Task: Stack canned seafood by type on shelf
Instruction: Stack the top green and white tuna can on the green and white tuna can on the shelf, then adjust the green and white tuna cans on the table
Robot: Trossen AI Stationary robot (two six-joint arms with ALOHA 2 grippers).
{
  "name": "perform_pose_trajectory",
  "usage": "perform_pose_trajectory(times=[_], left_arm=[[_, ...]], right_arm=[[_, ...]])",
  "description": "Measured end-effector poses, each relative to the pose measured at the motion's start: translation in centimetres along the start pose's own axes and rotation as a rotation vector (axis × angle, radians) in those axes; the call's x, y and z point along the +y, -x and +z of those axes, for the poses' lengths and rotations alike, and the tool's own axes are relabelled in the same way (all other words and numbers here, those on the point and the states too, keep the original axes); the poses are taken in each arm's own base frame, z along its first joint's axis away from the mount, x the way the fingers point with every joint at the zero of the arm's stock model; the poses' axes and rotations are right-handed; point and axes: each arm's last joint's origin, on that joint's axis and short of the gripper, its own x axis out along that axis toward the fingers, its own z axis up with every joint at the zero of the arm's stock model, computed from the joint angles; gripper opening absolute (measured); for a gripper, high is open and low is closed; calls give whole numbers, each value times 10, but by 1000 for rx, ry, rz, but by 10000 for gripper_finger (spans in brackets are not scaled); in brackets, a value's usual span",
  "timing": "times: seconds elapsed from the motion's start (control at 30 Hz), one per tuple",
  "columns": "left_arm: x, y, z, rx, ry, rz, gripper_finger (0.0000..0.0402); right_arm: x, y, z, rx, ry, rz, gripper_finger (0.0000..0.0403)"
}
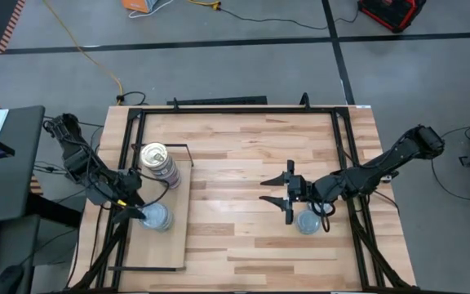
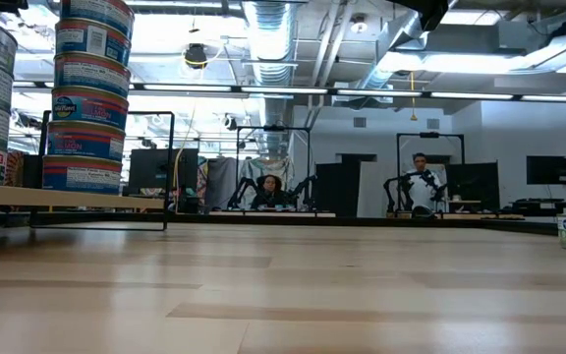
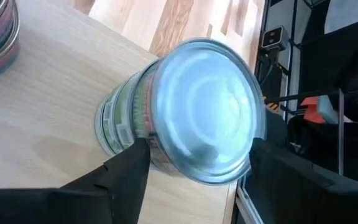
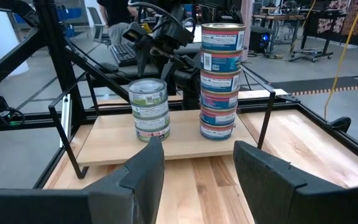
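A: What's on the shelf (image 1: 178, 220)?
B: Two stacks: a tall gold-topped one (image 4: 220, 81) and a short silver-topped one (image 4: 149, 109).
A: Grippers?
B: Left gripper (image 3: 194, 163) straddles the silver stack, fingers seemingly apart from it. Right gripper (image 1: 277, 196) open, beside loose tins (image 1: 308, 221).

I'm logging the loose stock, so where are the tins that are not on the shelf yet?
In the high view, the loose tins sit on the tabletop right of centre, just under the right gripper, well apart from the shelf on the left.
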Motion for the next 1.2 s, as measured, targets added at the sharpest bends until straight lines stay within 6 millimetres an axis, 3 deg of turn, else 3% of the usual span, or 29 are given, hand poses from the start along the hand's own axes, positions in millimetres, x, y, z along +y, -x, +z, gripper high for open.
perform_pose_trajectory(times=[0.23,0.5,0.77,0.9,1.0,1.2], left_arm=[[0,2,1,-22,-91,8,269],[-24,38,22,-143,-193,-110,266],[-67,13,35,-336,-476,-143,265],[-89,3,48,-347,-526,-40,265],[-103,-7,60,-342,-570,62,265],[-131,-41,71,-420,-704,143,265]], right_arm=[[0,0,0,0,-1,0,221],[-2,-1,0,-1,12,-6,221],[-20,-9,3,29,92,-76,221],[-34,-14,11,202,42,-57,221],[-47,-19,7,400,-21,-85,221],[-56,-3,-3,838,-179,28,221]])
